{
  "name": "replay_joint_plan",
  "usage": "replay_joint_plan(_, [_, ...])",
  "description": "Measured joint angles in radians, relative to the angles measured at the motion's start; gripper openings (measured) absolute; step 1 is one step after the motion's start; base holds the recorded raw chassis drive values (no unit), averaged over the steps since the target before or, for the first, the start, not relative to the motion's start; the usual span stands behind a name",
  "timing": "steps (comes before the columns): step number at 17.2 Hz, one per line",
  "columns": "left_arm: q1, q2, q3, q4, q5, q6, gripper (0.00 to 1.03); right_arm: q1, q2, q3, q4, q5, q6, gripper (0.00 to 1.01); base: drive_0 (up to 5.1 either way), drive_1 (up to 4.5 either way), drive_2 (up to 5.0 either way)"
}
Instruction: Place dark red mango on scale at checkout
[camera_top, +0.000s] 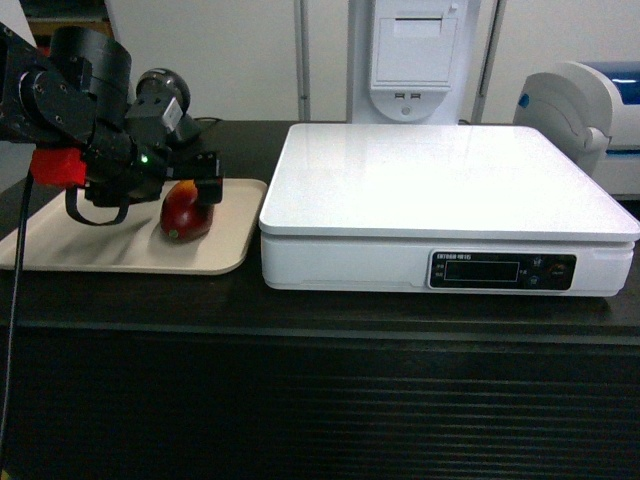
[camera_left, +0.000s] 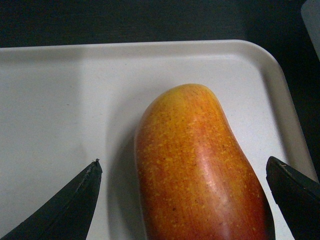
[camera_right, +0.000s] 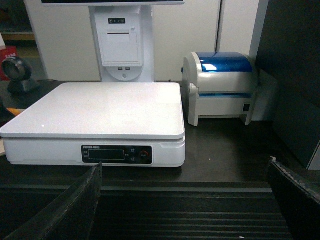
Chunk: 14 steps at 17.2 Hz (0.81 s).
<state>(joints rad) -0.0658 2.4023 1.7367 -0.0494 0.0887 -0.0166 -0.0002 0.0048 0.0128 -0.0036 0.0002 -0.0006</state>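
Mango first: the dark red mango (camera_left: 200, 170) lies on its side on the beige tray (camera_left: 60, 100), and I have my left gripper (camera_left: 182, 200) spread wide around it, one finger on each side with clear gaps, gripping nothing yet. From the wrist view the fruit sits off-centre, nearer the right-hand finger (camera_left: 295, 195), so if I close now that finger likely meets the skin first and shoves the mango sideways along the tray before the other one arrives. The glossy, rounded surface could also squirt out of a pinch taken too near its tapered orange end. In the head view the mango (camera_top: 185, 212) is just beside the scale (camera_top: 440, 190), and the platform stands higher than the tray (camera_top: 60, 250), so a low carry risks clipping the white edge. My right gripper (camera_right: 185, 200) hangs open and empty in front of the checkout (camera_right: 200, 210), well apart from all this.
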Motion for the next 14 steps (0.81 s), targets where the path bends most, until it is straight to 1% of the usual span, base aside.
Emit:
replay_joint_plan(5, [-0.005, 0.012, 0.004, -0.005, 0.0, 0.004, 0.98, 0.0, 0.0, 0.0, 0.0, 0.0, 0.0, 0.98, 0.0, 0.0, 0.0])
replay_joint_plan(14, [-0.013, 0.031, 0.003, -0.008, -0.014, 0.026, 0.98, 0.0, 0.0, 0.0, 0.0, 0.0, 0.0, 0.98, 0.0, 0.0, 0.0])
